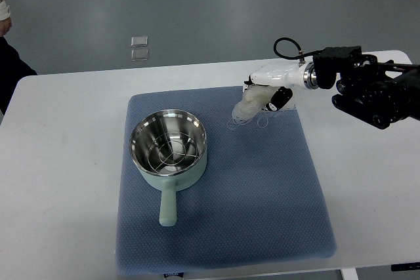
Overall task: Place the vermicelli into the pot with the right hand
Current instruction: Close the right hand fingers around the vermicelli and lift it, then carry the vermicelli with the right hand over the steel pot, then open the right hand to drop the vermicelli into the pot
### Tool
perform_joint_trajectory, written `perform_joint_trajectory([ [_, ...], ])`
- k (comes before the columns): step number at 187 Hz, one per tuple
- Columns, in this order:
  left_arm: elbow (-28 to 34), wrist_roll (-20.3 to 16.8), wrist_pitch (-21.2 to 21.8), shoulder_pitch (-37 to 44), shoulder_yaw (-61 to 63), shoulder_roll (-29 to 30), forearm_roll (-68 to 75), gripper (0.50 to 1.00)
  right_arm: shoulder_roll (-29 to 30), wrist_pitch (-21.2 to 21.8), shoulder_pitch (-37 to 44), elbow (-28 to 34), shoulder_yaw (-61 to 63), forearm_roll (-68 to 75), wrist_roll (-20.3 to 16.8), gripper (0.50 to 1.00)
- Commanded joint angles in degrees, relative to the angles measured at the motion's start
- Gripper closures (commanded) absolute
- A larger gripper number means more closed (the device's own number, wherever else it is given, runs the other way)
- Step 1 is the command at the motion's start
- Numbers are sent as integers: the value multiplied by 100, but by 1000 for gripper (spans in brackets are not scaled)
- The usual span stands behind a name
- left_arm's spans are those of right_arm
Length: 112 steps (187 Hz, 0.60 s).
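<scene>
Right robot hand (pixel 266 96) grips vermicelli (pixel 246 111) near mat's (pixel 262 214) far edge.

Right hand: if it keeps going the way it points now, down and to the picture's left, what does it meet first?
The right hand already holds the vermicelli. Along that line, the first thing is probably the blue mat, then the pot rim beyond. Height above the mat is unclear from this steep view.

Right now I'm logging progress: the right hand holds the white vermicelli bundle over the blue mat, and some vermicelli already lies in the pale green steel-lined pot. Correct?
Not quite. In the top view the pale green steel-lined pot holds only a wire rack, no vermicelli. The rest stands: the right hand holds the white vermicelli bundle over the blue mat.
</scene>
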Motion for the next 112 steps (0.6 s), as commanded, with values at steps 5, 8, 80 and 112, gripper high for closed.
perform_joint_trajectory([
  [5, -7, 1, 0, -2, -1, 0, 0, 500, 60, 33, 243, 85, 242, 358, 129, 1000],
  [8, -7, 1, 0, -2, 8, 0, 0, 500, 68, 42, 252, 129, 278, 393, 129, 1000],
  [80, -7, 1, 9, -2, -1, 0, 0, 500, 912, 252, 893, 736, 576, 754, 481, 1000],
  [112, -7, 1, 9, -2, -1, 0, 0, 500, 1430, 296, 823, 771, 542, 736, 586, 1000],
])
